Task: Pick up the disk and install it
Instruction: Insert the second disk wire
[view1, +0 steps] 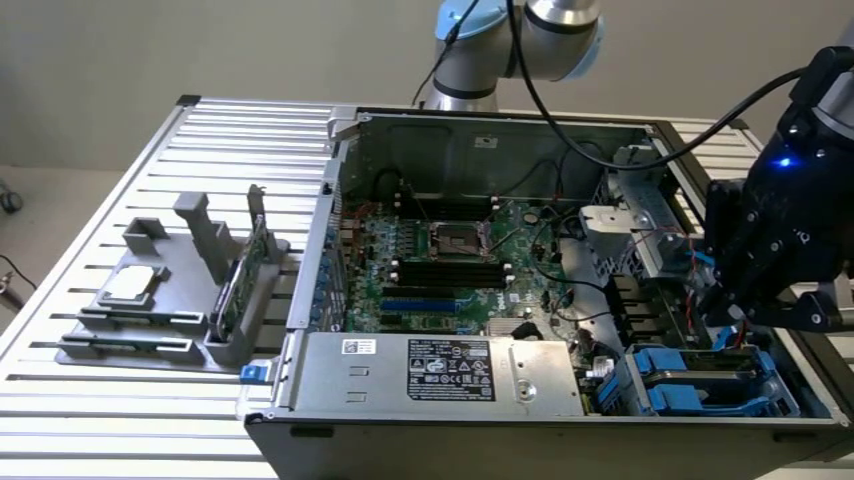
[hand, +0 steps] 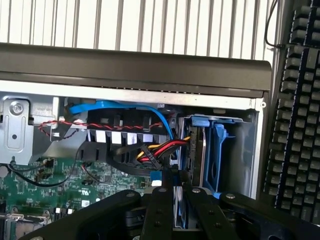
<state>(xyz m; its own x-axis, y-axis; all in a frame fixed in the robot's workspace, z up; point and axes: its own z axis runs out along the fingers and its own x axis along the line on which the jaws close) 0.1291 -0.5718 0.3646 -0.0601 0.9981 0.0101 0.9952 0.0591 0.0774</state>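
My black gripper hangs over the drive bay in the open computer case's near corner, at the exterior view's right. In the wrist view its two fingers stand close together on either side of a thin blue-edged strip, the disk seen edge-on. The gripper is shut on that edge. A bit of blue rail shows just under the fingers in the exterior view. Most of the disk is hidden by the gripper. Bright blue plastic bay frames stand right beside it.
Red, yellow and black power leads and a blue cable run close to the fingers. The case wall borders the bay. A keyboard lies outside it. A grey holder with a silver chip and a green card sits at the exterior view's left.
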